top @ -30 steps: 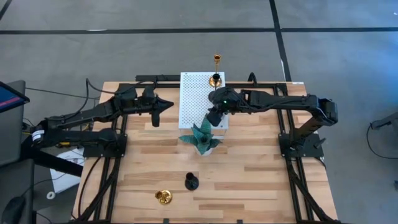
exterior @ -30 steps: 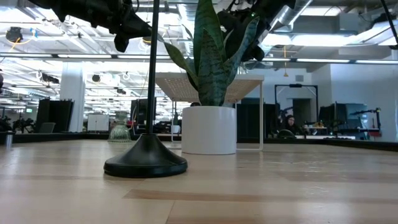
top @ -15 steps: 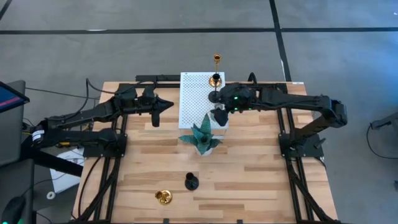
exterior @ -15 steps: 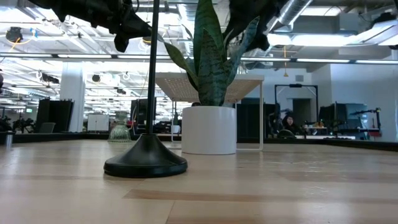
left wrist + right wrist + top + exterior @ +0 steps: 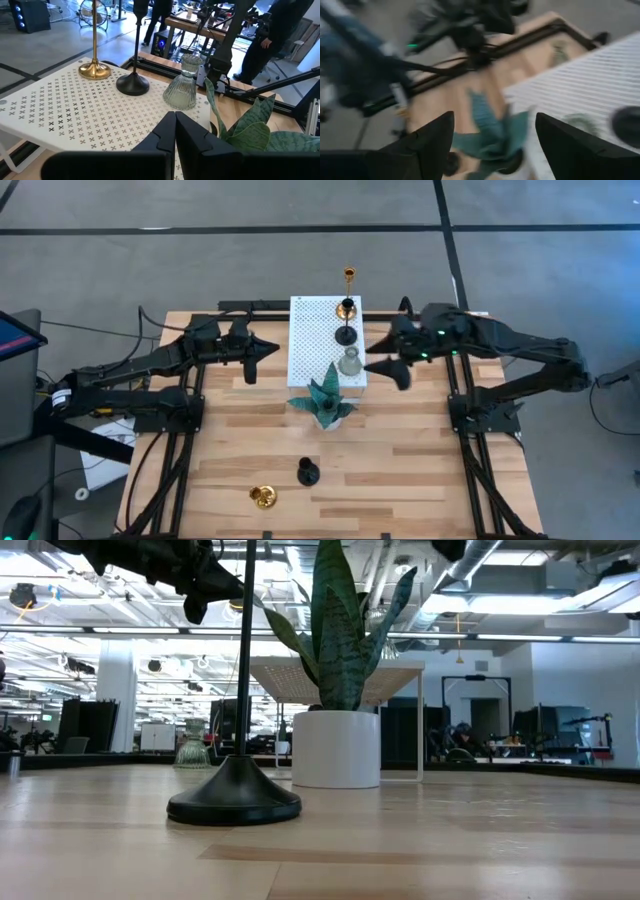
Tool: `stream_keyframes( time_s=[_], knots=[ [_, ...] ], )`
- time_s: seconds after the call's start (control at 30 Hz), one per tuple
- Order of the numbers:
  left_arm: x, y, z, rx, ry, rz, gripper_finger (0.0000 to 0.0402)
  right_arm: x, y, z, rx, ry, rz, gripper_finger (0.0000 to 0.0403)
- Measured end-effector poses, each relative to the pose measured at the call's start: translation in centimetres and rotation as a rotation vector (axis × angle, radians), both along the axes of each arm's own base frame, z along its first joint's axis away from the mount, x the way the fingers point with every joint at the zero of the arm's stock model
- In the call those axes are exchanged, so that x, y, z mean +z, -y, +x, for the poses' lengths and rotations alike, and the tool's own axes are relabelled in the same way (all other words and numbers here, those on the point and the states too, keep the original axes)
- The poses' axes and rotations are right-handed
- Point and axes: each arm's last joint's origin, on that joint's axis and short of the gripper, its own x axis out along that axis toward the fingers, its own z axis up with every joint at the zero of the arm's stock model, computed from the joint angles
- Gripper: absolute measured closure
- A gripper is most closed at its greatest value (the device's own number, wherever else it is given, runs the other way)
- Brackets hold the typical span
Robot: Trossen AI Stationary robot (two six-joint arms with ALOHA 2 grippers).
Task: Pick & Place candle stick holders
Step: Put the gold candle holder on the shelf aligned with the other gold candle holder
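Note:
On the white perforated board (image 5: 312, 340) stand three candle stick holders in a row: a gold one (image 5: 348, 305), a black one (image 5: 345, 335) and a grey-green bell-shaped one (image 5: 349, 363). They also show in the left wrist view: the gold holder (image 5: 94, 70), the black holder (image 5: 132, 84) and the grey-green holder (image 5: 181, 90). A second black holder (image 5: 308, 472) stands near the front edge. A second gold holder (image 5: 263, 497) lies on the table beside it. My right gripper (image 5: 383, 370) is open and empty, just right of the board. My left gripper (image 5: 265, 350) is shut and empty, left of the board.
The teal spiky plant (image 5: 325, 402) in its white pot (image 5: 336, 748) stands just in front of the board. In the low view another grey-green bell-shaped holder (image 5: 193, 748) shows far back, left of the near black holder (image 5: 235, 795). Bare wood lies at the front right.
My right gripper has drawn back from over the board's near right part toward the table's right edge. The grey-green holder that it covered now stands uncovered on the board.

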Motion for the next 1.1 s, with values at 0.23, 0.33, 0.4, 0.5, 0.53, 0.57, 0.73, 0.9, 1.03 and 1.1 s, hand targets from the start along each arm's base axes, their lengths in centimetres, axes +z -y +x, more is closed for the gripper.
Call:
stream_keyframes(
  time_s=[0.23,0.33,0.4,0.5,0.53,0.57,0.73,0.9,1.03,1.1],
  knots=[
    [0.0,0.0,0.0,0.002,0.012,-0.051,0.0392,1.6,-2.0,-2.7,0.112,0.074,0.01,0.0139],
    [0.0,0.0,0.0,0.002,0.02,-0.087,0.0392,1.7,-2.7,-3.5,0.146,0.057,0.012,0.0155],
    [0.0,0.0,0.0,-0.008,0.024,-0.108,0.0392,1.6,-3.1,-3.9,0.169,0.038,0.014,0.0174],
    [0.0,0.1,0.0,-0.043,0.026,-0.126,0.0392,1.2,-3.7,-4.1,0.197,-0.001,0.016,0.0215],
    [0.0,0.2,0.0,-0.056,0.026,-0.127,0.0392,1.1,-3.8,-4.1,0.206,-0.015,0.017,0.0233],
    [0.0,0.2,0.0,-0.07,0.025,-0.127,0.0392,1.0,-4.0,-4.0,0.214,-0.025,0.017,0.0251],
    [0.0,0.4,0.1,-0.09,0.024,-0.128,0.0392,0.6,-4.7,-3.7,0.26,-0.054,-0.008,0.0351],
    [0.0,0.8,0.2,-0.116,0.023,-0.128,0.0392,0.6,-5.4,-3.7,0.281,-0.034,-0.126,0.0393],
    [0.0,1.2,0.4,-0.14,0.023,-0.127,0.0392,0.6,-5.8,-3.8,0.247,-0.032,-0.252,0.04],
    [0.0,1.3,0.4,-0.15,0.023,-0.127,0.0392,0.7,-6.0,-3.8,0.234,-0.028,-0.295,0.04]
  ],
)
